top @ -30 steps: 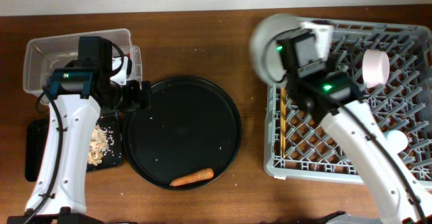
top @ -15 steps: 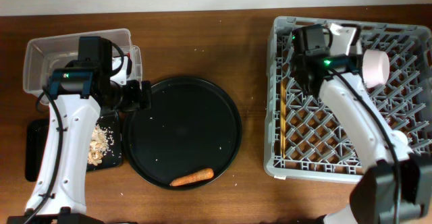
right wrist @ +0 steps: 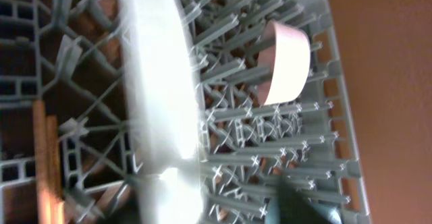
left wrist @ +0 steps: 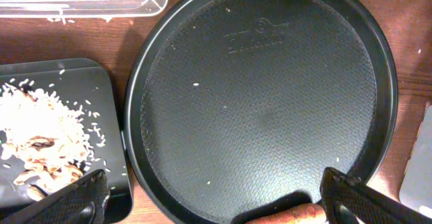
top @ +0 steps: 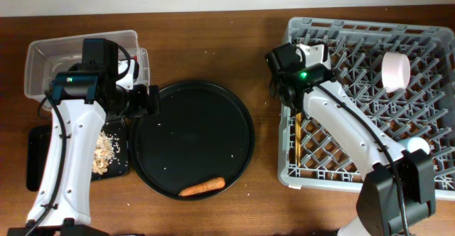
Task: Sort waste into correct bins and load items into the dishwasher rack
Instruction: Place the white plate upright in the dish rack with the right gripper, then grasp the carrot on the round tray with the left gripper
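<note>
My left jaws hang wide open, empty, over the round black tray (left wrist: 256, 116); the carrot piece (left wrist: 287, 214) lies below them, at the tray's edge. The tray's embossed mark is illegible. The plate (right wrist: 158, 82) stands edge-on in the rack (top: 334, 180) by my right jaws; their grip I cannot tell.

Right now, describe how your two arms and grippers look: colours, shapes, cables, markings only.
Both are smooth white link shells joined by blocky black joint housings. Left arm and right arm each show a small lit green light on a black housing. Thin black cables loop by the left wrist. The left gripper has black, textured fingers.
</note>
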`<state>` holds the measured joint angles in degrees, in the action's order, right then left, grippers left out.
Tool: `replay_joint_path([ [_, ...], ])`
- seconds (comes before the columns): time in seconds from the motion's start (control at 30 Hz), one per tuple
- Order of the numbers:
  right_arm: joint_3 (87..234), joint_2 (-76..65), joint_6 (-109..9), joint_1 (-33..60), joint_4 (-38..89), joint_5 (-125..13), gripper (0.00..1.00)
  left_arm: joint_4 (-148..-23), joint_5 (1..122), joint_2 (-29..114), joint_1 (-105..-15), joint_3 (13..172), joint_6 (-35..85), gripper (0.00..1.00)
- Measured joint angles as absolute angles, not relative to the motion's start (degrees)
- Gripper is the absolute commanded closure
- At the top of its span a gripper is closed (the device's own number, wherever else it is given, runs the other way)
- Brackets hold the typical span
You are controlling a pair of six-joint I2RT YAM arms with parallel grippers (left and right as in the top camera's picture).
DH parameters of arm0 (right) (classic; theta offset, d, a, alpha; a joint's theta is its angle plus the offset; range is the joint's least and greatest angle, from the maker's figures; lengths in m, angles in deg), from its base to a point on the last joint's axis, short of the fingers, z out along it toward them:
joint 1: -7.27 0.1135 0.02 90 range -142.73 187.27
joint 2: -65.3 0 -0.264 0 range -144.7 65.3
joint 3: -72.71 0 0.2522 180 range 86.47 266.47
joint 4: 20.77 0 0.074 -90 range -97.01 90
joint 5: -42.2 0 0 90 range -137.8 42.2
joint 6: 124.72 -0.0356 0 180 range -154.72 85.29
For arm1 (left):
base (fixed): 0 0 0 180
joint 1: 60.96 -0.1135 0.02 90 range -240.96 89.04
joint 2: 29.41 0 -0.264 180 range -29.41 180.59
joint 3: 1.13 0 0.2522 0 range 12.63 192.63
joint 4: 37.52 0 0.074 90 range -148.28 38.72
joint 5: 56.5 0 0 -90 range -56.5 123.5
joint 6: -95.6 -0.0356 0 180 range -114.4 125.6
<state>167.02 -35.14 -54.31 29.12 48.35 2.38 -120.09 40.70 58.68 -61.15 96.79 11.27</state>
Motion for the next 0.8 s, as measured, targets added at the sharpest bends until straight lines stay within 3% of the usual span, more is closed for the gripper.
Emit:
replay_joint_path([
  [0.07,167.02,-34.92,-55.23,29.12,49.18,1.5,0.01,-120.12,40.73,58.68,-61.15,96.81,11.25,0.01],
  [0.37,166.98,-16.5,-56.93,26.56,49.83,-7.37,0.02,-120.25,40.75,58.68,-61.15,96.79,11.25,0.01],
  [0.67,166.98,-11.78,-55.07,2.45,61.22,-32.62,0.02,-120.23,43.15,58.68,-58.72,96.61,11.27,0.01],
  [0.8,166.98,-11.78,-54.86,-1.37,63.25,-37.45,0.02,-119.57,43.74,58.68,-52.47,93.25,8.78,0.01],
])
